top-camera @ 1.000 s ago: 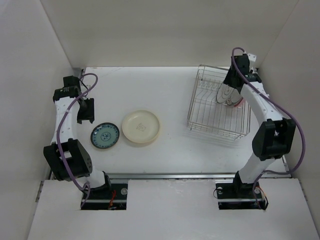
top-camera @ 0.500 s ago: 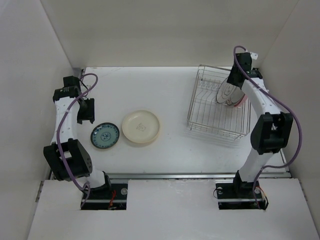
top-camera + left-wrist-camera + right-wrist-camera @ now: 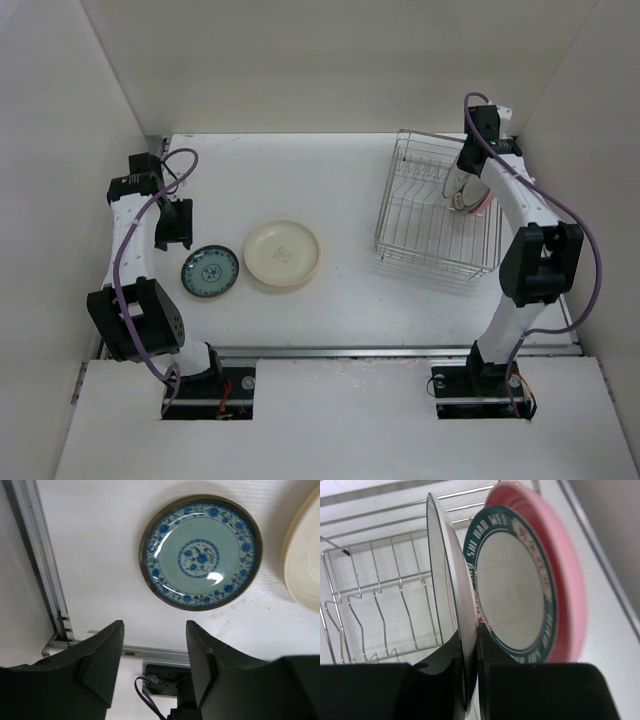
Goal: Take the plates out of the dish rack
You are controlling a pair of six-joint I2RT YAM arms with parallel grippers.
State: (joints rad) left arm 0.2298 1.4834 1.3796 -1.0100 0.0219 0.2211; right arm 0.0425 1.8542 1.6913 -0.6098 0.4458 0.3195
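Observation:
The dish rack point(image 3: 420, 225) stands at the back right of the table. My right gripper point(image 3: 468, 168) is shut on the rim of the white plate with a thin dark line at its edge, which stands nearly upright in the rack. In the right wrist view the fingers point(image 3: 470, 630) pinch that plate's edge point(image 3: 512, 595). The pink plate point(image 3: 567, 580) stands farther behind it and also shows in the top view point(image 3: 483, 203). The cream-yellow plate point(image 3: 283, 253) and the teal patterned plate point(image 3: 210, 270) lie flat on the table. My left gripper point(image 3: 172, 222) is open and empty beside the teal plate point(image 3: 201, 558).
White walls close in the table on the left, back and right. A metal rail point(image 3: 35, 555) runs along the table's left edge by the left gripper. The cream-yellow plate's edge point(image 3: 302, 565) shows at the right of the left wrist view.
My right wrist has moved a little, and the white plate in it has tipped from leaning to nearly upright. The left arm has not moved.

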